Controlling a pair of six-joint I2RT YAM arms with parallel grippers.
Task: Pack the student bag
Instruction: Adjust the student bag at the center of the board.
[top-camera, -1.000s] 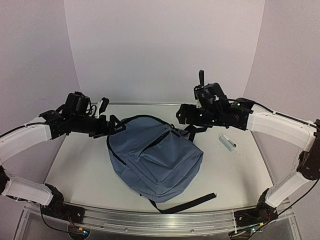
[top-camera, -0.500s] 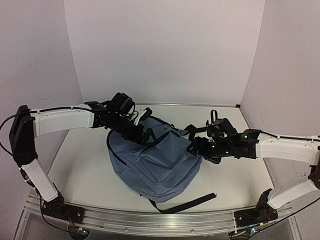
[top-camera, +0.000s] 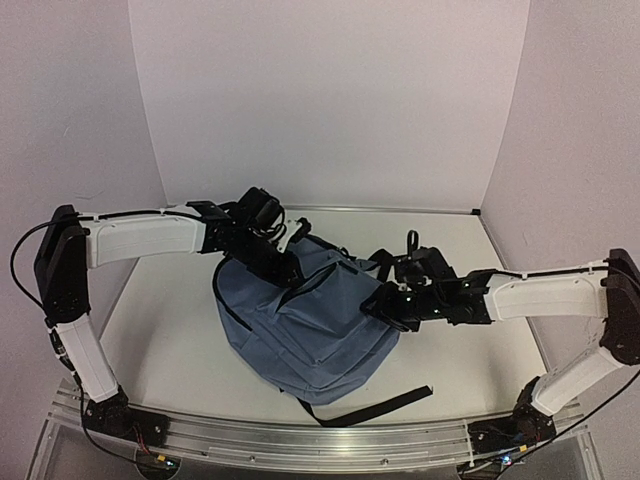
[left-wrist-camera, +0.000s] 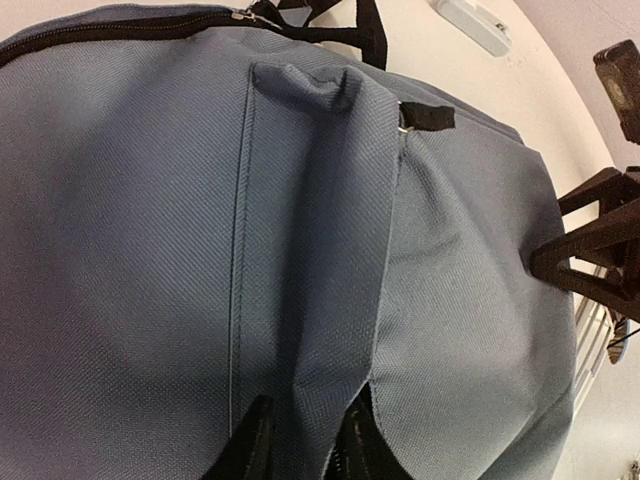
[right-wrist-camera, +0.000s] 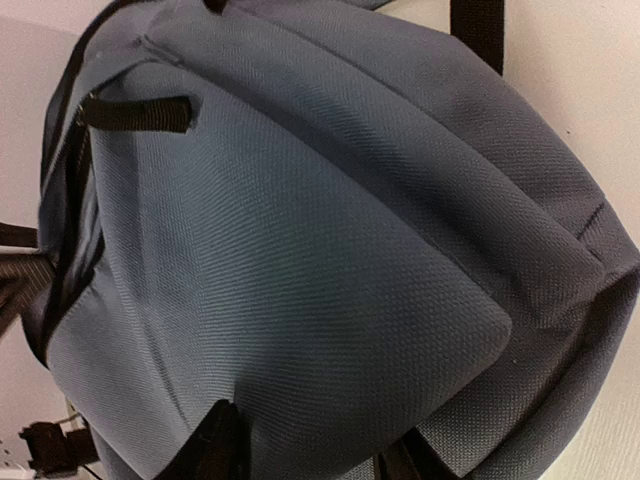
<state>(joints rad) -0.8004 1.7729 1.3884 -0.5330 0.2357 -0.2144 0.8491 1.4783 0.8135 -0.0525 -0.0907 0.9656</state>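
I find the student bag (top-camera: 305, 335) centre of the table (top-camera: 160, 320); left gripper (left-wrist-camera: 300, 452) clamps a fabric fold (left-wrist-camera: 320, 250) at its 11 o'clock; right gripper (right-wrist-camera: 305, 455) straddles fabric at 3 o'clock, grip unconfirmed; opening stage, I judge; next: tension the fabric, reach the zipper (left-wrist-camera: 110, 32).

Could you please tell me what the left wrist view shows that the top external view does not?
Only the left wrist view: the left fingers pinching a fold of fabric, and a small white oblong object on the cream table. Only the top external view: the white left arm, the white right arm and the loose black strap by the near edge. Both: the large slate-blue fabric backpack.
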